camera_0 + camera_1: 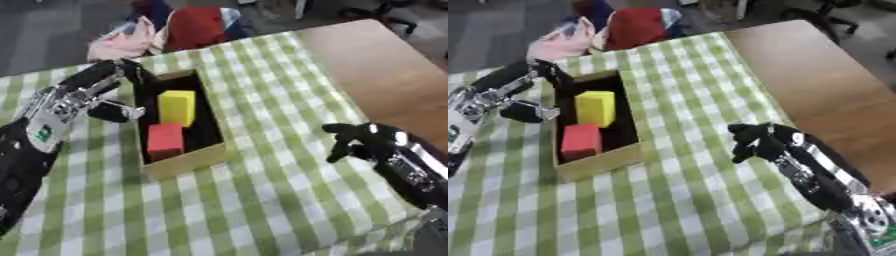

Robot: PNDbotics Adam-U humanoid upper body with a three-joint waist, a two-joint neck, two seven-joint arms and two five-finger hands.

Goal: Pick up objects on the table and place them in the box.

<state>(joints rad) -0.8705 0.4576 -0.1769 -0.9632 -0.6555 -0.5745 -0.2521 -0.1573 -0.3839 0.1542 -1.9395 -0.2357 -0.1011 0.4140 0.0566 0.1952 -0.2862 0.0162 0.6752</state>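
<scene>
**A:** What sits in the box?

**B:** A wooden box [185,161] with a dark inside lies on the green-and-white checked cloth [271,190] that covers the worktop. A yellow block [177,107] stands near the middle of it, and a red block [164,140] lies just in front of that, nearer the robot. The two look to be touching.

**A:** And the hands?

**B:** The left hand [98,95] hangs at the box's left wall, near its far corner. Its fingers [105,72] are stretched out along the rim, the thumb [118,111] juts toward the box, and it holds nothing. The right hand [756,141] is over the bare cloth, well apart from the box on its right. Its fingers are curled downward and nothing is in them.

**A:** Anything else around?

**B:** To the right, the cloth ends and a bare brown wooden tabletop [385,70] shows. Beyond the far edge lies a heap of cloth things, a pink one [122,42] and a red one [197,26], on a grey floor [52,30]. Nothing lies on the cloth between the right hand and the box.
</scene>
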